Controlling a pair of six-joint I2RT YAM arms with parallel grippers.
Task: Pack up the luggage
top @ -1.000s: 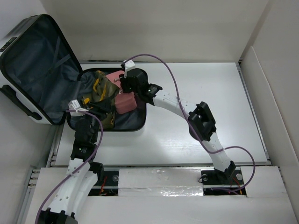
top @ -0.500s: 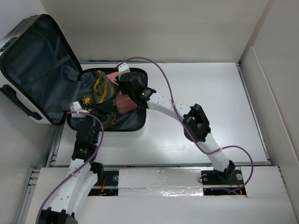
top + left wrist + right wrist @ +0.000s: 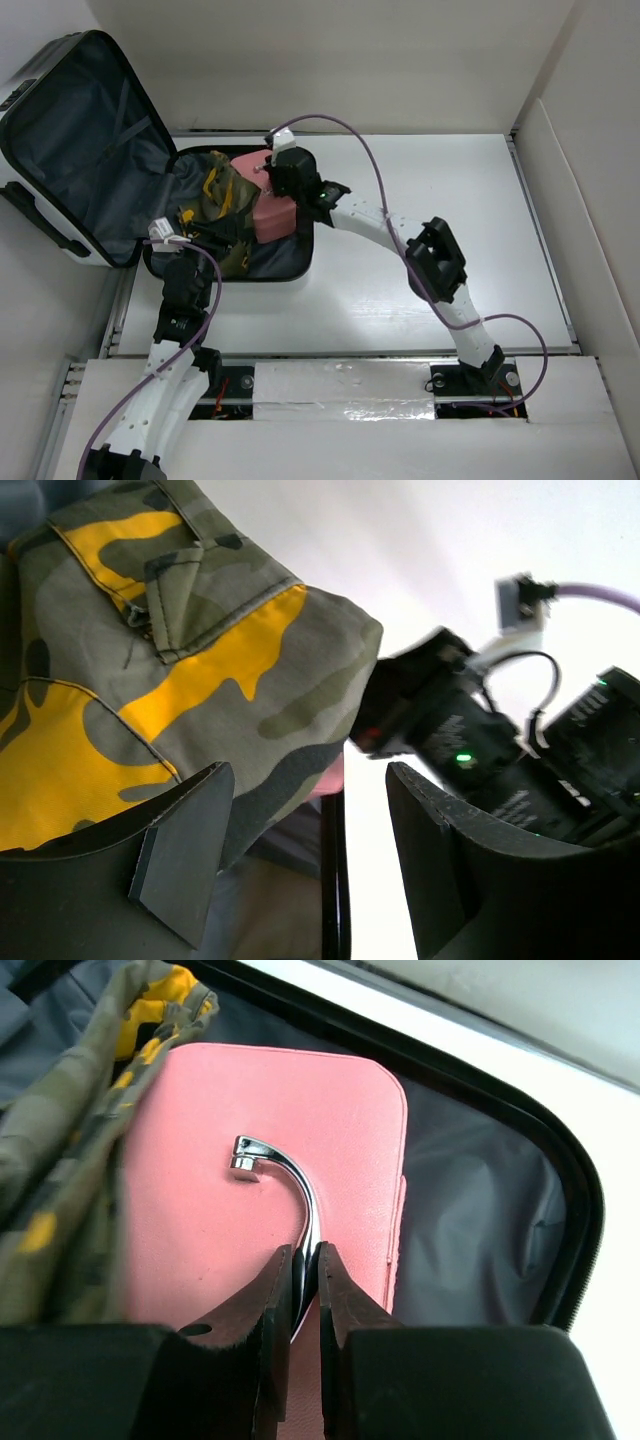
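Note:
The luggage [image 3: 80, 140] lies open at the table's back left, with its dark-lined lid leaning up against the wall. Its base [image 3: 290, 268] holds a camouflage green-and-yellow garment [image 3: 222, 195] and a small pink case [image 3: 272, 215]. My right gripper [image 3: 283, 182] is shut on the pink case's [image 3: 250, 1110] curved chrome handle [image 3: 296, 1182], over the dark lining [image 3: 470, 1230]. My left gripper [image 3: 205, 232] is open and empty at the base's near left edge, its jaws [image 3: 310, 790] over the garment [image 3: 200, 630].
White walls close in the table at the left, back and right. The luggage's black rim [image 3: 570, 1210] runs close to the right of the pink case. The right arm's black wrist [image 3: 450, 730] shows ahead of my left gripper. Purple cables loop above both arms.
My right gripper swung slightly left and then back right over the luggage base, closing on the pink case's handle. The left arm has not moved.

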